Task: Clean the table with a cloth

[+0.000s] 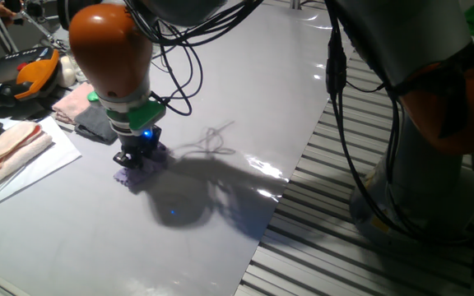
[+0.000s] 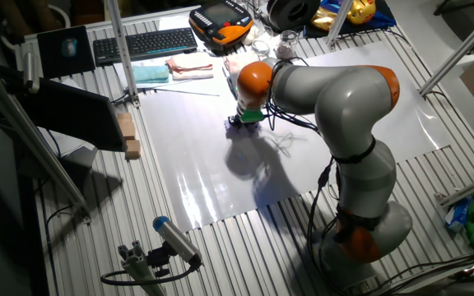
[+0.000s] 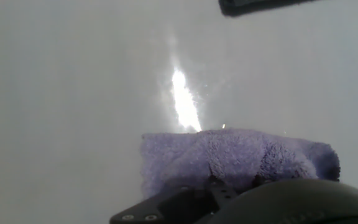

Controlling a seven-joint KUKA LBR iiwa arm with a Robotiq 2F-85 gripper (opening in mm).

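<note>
my gripper (image 1: 136,158): pressing lavender cloth (image 1: 137,172) onto table (image 1: 245,99), pinch unclear | surface: glossy pale grey-white, glare streak | room: slatted metal grating (image 1: 369,255), keyboard (image 2: 145,43) beyond

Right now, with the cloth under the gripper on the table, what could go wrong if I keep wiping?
1. The cloth looks bunched under the gripper; it may slip out, leaving bare fingers scraping the glossy table.
2. The dark grey cloth and pink cloths lie close on one side; a stroke that way could drag them along.
3. Loose cables hang beside the wrist and might snag during wide sweeps.
</note>
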